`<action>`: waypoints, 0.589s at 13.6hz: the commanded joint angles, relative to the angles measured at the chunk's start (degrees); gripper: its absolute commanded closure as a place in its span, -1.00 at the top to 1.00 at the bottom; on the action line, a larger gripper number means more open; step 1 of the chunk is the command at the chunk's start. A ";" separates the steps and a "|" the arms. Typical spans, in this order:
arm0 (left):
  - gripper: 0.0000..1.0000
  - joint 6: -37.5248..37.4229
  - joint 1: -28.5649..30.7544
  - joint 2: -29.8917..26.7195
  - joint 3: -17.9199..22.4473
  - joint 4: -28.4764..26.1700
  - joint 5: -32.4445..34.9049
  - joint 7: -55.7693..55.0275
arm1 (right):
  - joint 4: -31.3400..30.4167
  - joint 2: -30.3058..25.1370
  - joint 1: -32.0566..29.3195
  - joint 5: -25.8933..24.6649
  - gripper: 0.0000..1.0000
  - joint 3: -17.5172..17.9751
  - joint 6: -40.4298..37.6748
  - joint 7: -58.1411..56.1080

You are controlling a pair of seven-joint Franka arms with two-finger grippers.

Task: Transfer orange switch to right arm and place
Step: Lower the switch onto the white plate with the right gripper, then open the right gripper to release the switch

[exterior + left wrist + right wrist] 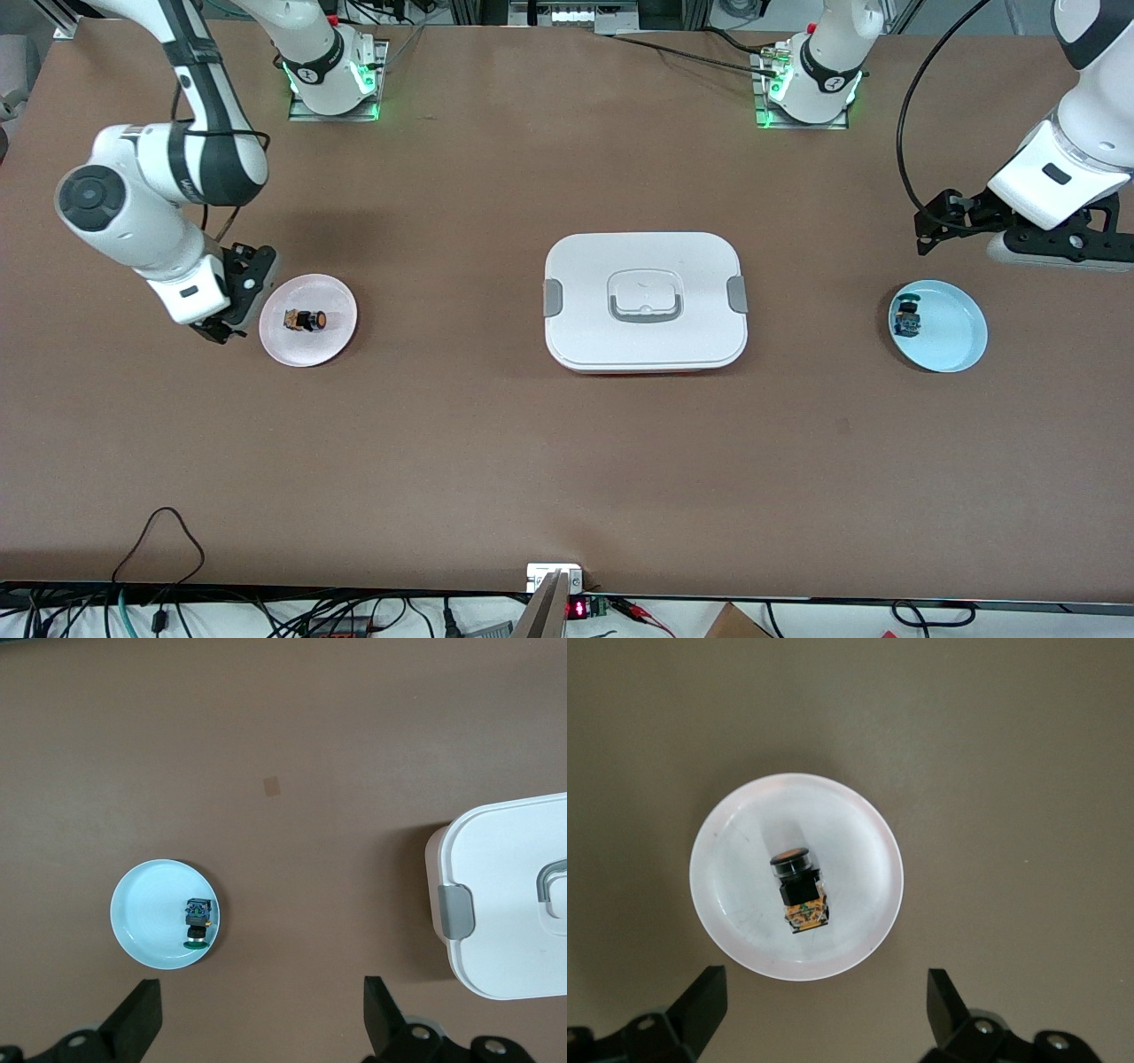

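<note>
- Front view shows, nearest to the camera, cables, connectors and a metal post along the table's near edge, then a bare stretch of the brown tabletop [567, 461].
- One step farther lie three things in a row: a pink plate [341, 341] toward the right arm's end, a white lidded box [645, 301] in the middle, and a light blue plate [961, 341] toward the left arm's end.
- On the pink plate lies the orange switch [306, 320], on its side, with the round orange cap pointing toward the box. Nothing touches it.
- On the blue plate lies a similar green-capped switch [907, 319]; it is not part of the task.
- The right end effector [232, 306] hangs just beside the pink plate. In the right wrist view its two fingers [700, 997] stand wide apart and hold nothing.
- The left end effector [943, 221] hovers over the tabletop near the blue plate. Its fingers [142, 1014] are also spread apart and empty, and this arm waits.
- Farthest from the camera, the two arm bases stand along the table edge.
- Judging from this, the placing seems done, since the switch rests alone on the plate.
- The switch looks very small, light and stiff. I think the smooth round cap can slip or roll between the pads, and the tan metal parts at the other end could perhaps bend.
- If it must be taken again, the flat sides of the black body [799, 893] look like the best place to take hold.
</note>
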 commanded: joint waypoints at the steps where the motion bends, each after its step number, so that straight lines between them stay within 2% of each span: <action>1: 1.00 -0.54 0.12 0.58 0.01 1.27 -0.77 0.95 | 7.37 0.26 0.05 5.33 1.00 -0.14 -8.72 2.47; 4: 1.00 -0.54 0.12 0.49 0.10 1.36 -0.69 1.30 | 11.78 0.26 -0.12 5.61 1.00 -0.32 -15.58 16.94; 8: 1.00 -0.72 0.12 0.49 0.01 1.36 -0.69 1.39 | 13.98 -0.53 0.14 5.70 1.00 -0.23 -22.35 38.29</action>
